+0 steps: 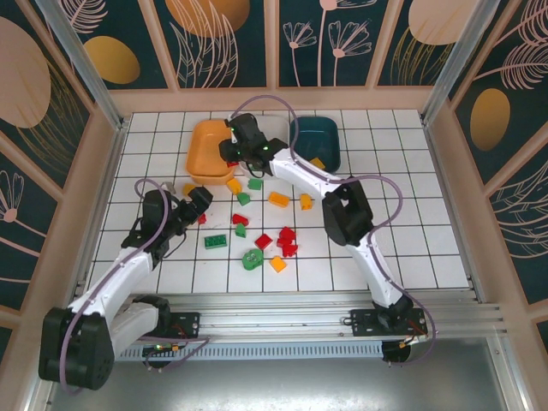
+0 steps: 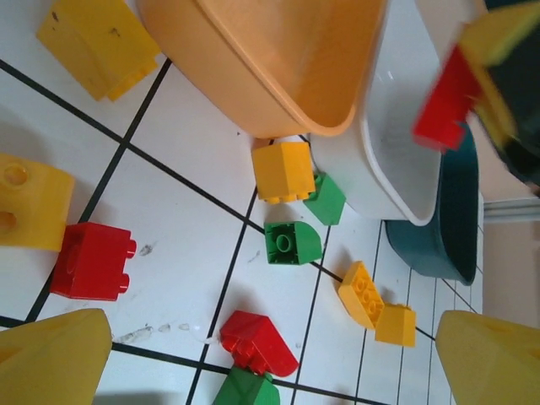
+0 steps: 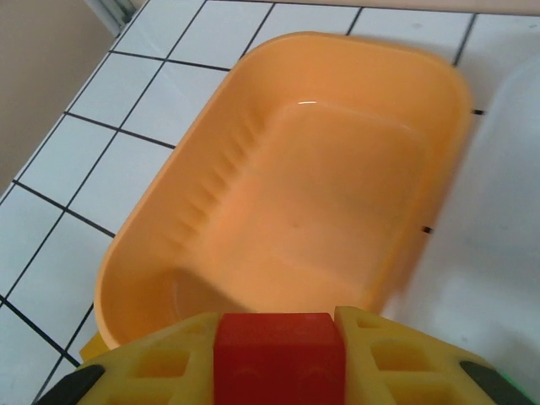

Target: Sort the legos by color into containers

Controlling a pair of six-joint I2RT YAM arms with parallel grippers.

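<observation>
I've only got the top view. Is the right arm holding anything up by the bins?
Observer: Yes, the right wrist view has a red brick pinched between the right fingers.
Operator: What's beneath it?
Observer: The orange bin lies just ahead of it, with nothing on its floor.
Operator: And the left fingers?
Observer: The left fingers are wide open, holding nothing; a loose red brick lies on the tiles ahead of them, beside a yellow brick.
</observation>
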